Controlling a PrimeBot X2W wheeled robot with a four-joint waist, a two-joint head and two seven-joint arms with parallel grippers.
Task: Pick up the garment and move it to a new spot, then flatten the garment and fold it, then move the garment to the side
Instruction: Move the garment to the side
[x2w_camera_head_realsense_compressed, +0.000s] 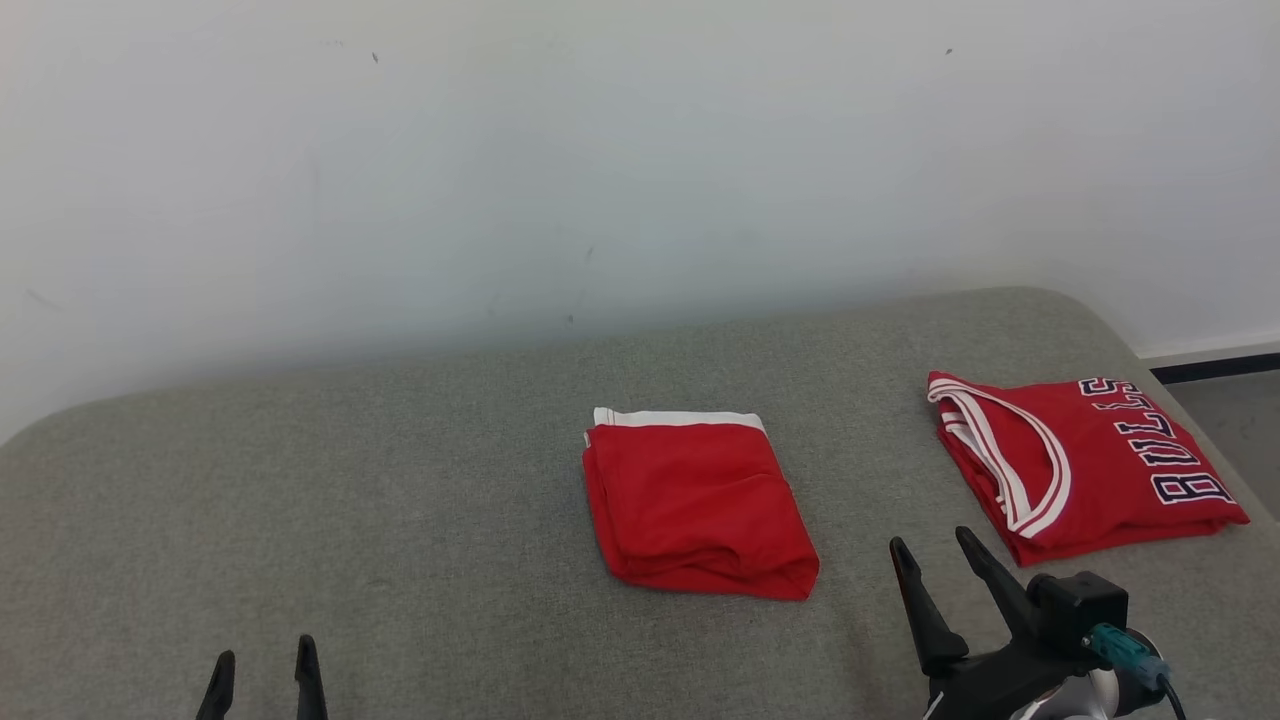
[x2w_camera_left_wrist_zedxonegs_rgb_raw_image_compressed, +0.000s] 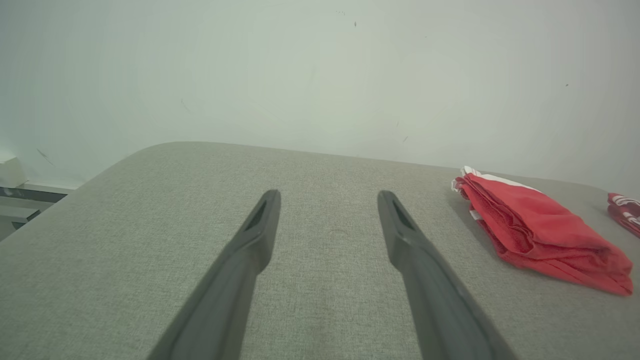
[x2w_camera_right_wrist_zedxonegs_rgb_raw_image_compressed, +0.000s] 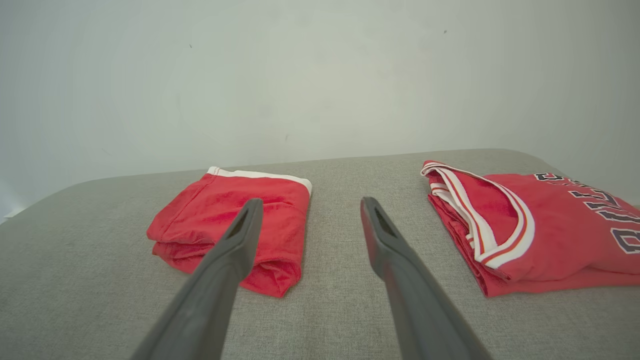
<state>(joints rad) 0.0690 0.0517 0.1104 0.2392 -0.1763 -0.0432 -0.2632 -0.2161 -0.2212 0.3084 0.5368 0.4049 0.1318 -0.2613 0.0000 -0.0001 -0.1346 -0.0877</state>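
Note:
A folded red garment with a white waistband lies in the middle of the grey padded surface. My right gripper is open, low at the right, just right of and nearer than that garment, holding nothing. My left gripper is open at the lower left, well away from the garment, over bare grey cloth.
A folded red jersey with white trim and dark letters lies at the right end of the surface, near its edge. A white wall rises behind. Floor with a dark skirting strip shows at the far right.

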